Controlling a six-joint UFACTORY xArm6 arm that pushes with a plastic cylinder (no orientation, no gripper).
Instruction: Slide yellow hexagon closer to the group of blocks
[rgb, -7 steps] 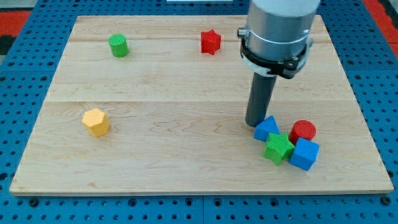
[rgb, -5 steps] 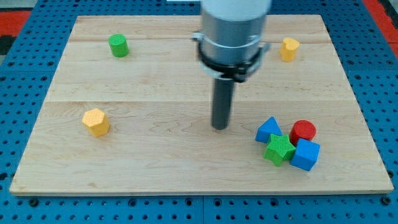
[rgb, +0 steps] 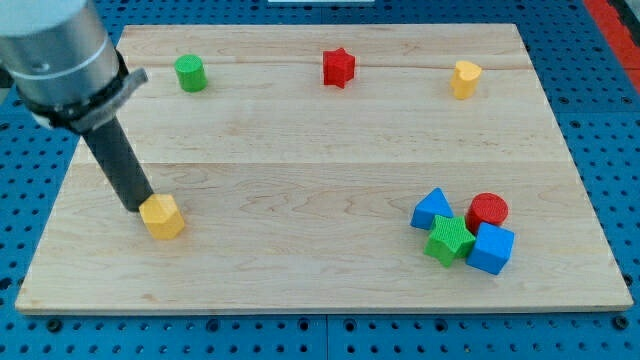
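The yellow hexagon (rgb: 162, 216) lies at the lower left of the wooden board (rgb: 300, 150). My tip (rgb: 139, 207) touches its upper left side. The group sits at the lower right: a blue triangle (rgb: 431, 208), a red cylinder (rgb: 488, 210), a green star (rgb: 448, 238) and a blue cube (rgb: 490, 248), all packed together. The hexagon is far to the left of this group.
A green cylinder (rgb: 189, 73) stands at the upper left, a red star (rgb: 338, 67) at the top middle and a second yellow block (rgb: 464, 78) at the upper right. The board's left edge is close to my tip.
My rod has swept from beside the group across the board to the left, reaching the yellow hexagon. The hexagon has shifted slightly down and right.
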